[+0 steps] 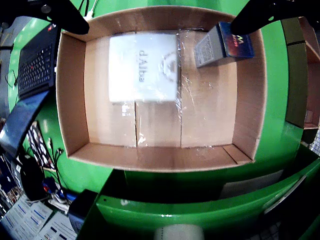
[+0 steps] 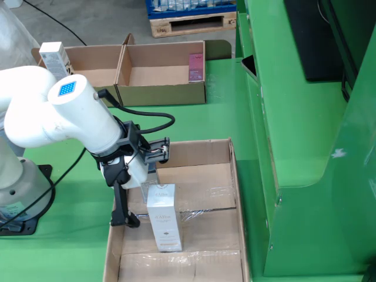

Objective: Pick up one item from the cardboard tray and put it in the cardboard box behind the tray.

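So far: nothing is lifted out yet; the pick itself is not begun, by my reading.
Gripper (image 1: 155,15): in the wrist view the two dark fingers (image 1: 67,17) reach in from the top corners, spread wide, with nothing between them; in the fixed view the gripper (image 2: 132,182) hangs low over the tray's left side.
Cardboard tray (image 2: 226,176): open, shallow, taped along its floor seams, lying in front of the arm on the green table (image 2: 70,247).
White d'Alba box (image 1: 143,67): lies on the tray floor, printed face up in the wrist view, near the far wall and roughly under the gripper; the same carton shows at (image 2: 163,218).
Grey-blue carton (image 1: 220,44): lies tilted at the tray's upper right in the wrist view, just beside the right finger tip, touching no finger that I can see.
Cardboard box (image 2: 161,73): stands behind the tray, well apart, holding a pink carton (image 2: 195,66) against its right wall.
Left to do: close on one item, lift it, carry it back over the box, release.
Likely target: the white box, judging by where the fingers sit.
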